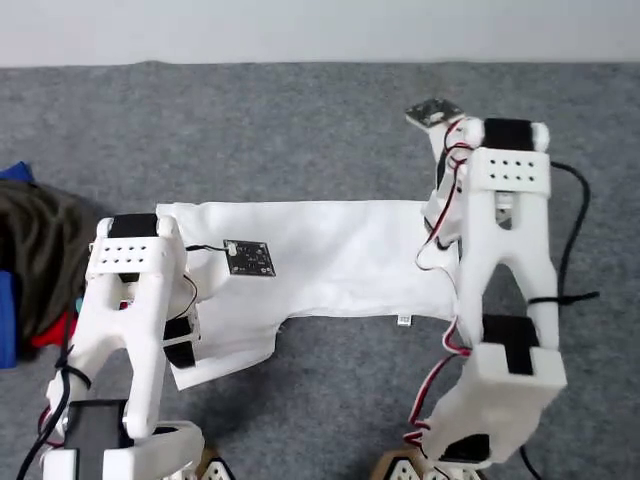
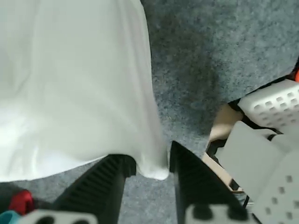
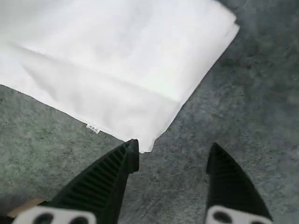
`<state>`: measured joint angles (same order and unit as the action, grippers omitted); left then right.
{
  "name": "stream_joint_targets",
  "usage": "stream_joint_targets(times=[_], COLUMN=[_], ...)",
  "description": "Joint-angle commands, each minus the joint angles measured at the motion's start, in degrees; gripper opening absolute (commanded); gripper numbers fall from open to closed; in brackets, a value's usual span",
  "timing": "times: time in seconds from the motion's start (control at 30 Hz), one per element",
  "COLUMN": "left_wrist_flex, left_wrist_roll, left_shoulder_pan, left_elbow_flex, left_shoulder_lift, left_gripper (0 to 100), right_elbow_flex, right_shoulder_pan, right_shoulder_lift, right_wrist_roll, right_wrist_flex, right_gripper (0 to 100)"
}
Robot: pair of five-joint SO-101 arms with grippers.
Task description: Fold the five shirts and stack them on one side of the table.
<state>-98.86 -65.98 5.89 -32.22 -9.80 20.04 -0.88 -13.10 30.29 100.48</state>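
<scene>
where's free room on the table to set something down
Bare table runs between the white shirt and the wall; a smaller patch lies between the left arm and the right arm. Crowded at the shirt pile beside the left arm.

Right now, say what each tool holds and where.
Nothing is gripped. The left tool stands open with a corner of the white shirt between its jaws; the right tool hangs open beside another corner.

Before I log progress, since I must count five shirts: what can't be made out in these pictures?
1. Pile of clothes, high view: cut off by the picture's left edge, layers overlapping; the number of shirts can't be told.
2. White shirt, high view: part of its left edge is hidden under the left arm.
3. Label on the shirt's near edge, high view: too small to read.
</scene>
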Motion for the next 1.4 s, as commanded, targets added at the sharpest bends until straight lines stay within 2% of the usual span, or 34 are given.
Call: stream_joint_targets(times=[0.0, 0.13, 0.33, 0.6, 0.67, 0.8, 0.9, 0.97, 1.07, 1.17, 1.27, 1.37], left_wrist_flex=[-1.58, -1.58, -1.67, 0.18, 4.92, 17.49, 24.44, 24.97, 24.0, 25.14, 24.18, 20.66], left_wrist_roll=[0.88, 0.62, 0.62, 0.88, 4.31, 16.62, 26.99, 32.18, 38.15, 44.66, 43.87, 36.13], left_shoulder_pan=[0.0, 2.64, 5.19, 7.3, 7.3, 7.12, 7.3, 7.38, 7.38, 6.86, 3.87, -0.7], left_elbow_flex=[1.63, 4.7, 4.97, 6.29, 6.55, 5.49, 4.26, 4.26, 4.0, 2.15, -0.48, -3.38], left_shoulder_lift=[-2.55, -5.8, -12.84, -15.82, -15.82, -15.82, -15.91, -16.09, -16.18, -15.38, -13.8, -11.87], left_gripper=[13, 14, 21, 22, 20, 13, 5, 0, 1, 1, 1, 1], right_elbow_flex=[0.35, 0.35, 0.35, 0.35, 0.35, 0.62, 0.62, 0.62, 0.62, 0.62, 0.62, 0.62], right_shoulder_pan=[-0.4, -0.66, 0.92, 3.47, 3.47, 3.56, 3.65, 3.65, 3.74, 4.18, 4.88, 6.02], right_shoulder_lift=[6.11, 7.78, 7.6, 6.81, 5.23, 0.66, -2.42, -3.38, -3.82, -3.82, -3.47, -3.47], right_wrist_roll=[0.62, 0.62, 0.26, -0.09, -2.81, -10.37, -15.82, -18.2, -19.25, -19.08, -18.81, -17.14], right_wrist_flex=[2.33, 2.24, 1.63, -1.45, -2.15, -2.33, -3.56, -4.7, -5.58, -4.88, -3.82, -2.15], right_gripper=[26.7, 26.7, 26.7, 26.6, 26.6, 26.0, 18.0, 9.5, 0.6, 1.7, 1.7, 1.7])
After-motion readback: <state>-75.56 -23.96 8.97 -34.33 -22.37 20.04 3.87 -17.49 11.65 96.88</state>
